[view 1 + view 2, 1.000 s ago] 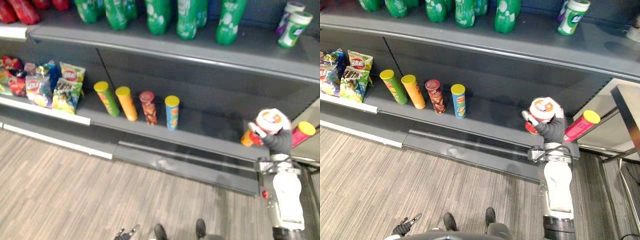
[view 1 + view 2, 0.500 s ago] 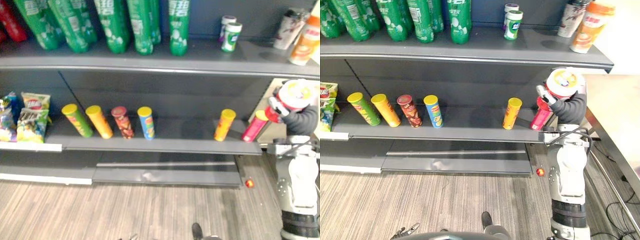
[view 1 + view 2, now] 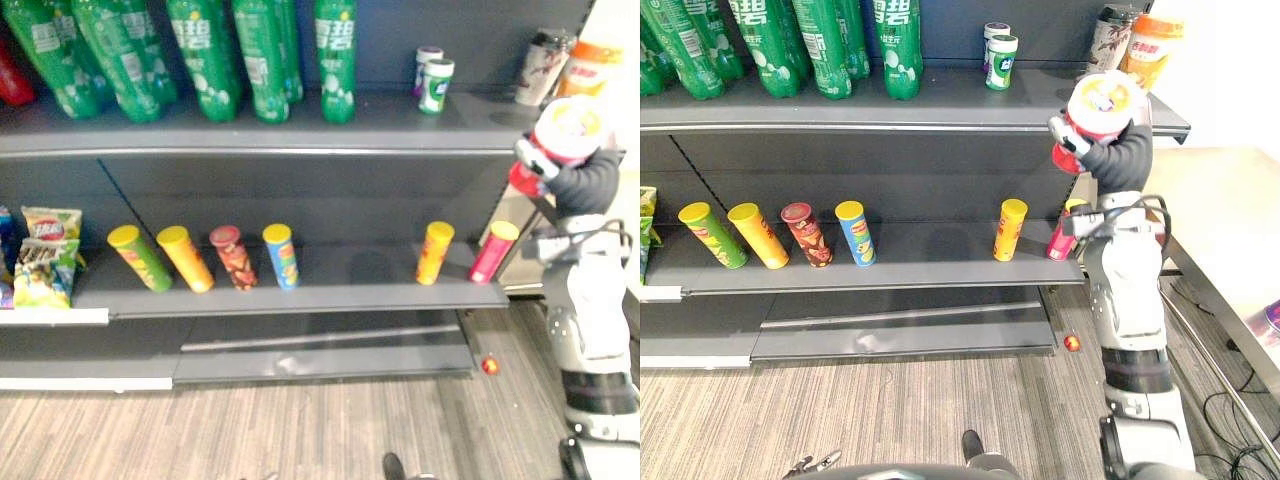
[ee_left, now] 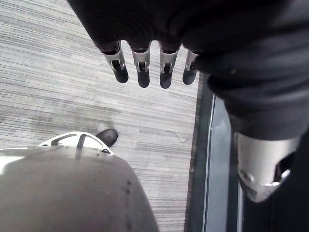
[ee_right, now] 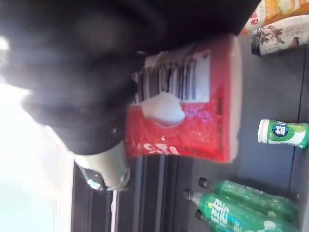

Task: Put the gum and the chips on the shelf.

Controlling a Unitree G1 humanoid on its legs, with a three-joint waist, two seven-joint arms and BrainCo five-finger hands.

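Right hand point(image 3: 1118, 160), fingers clasped round red gum tub point(image 3: 1097, 108), holds it raised off upper shelf's point(image 3: 960, 105) right end; risk: swinging in clips orange cup point(image 3: 1152, 50) or dark can point(image 3: 1110, 35), toppling them.
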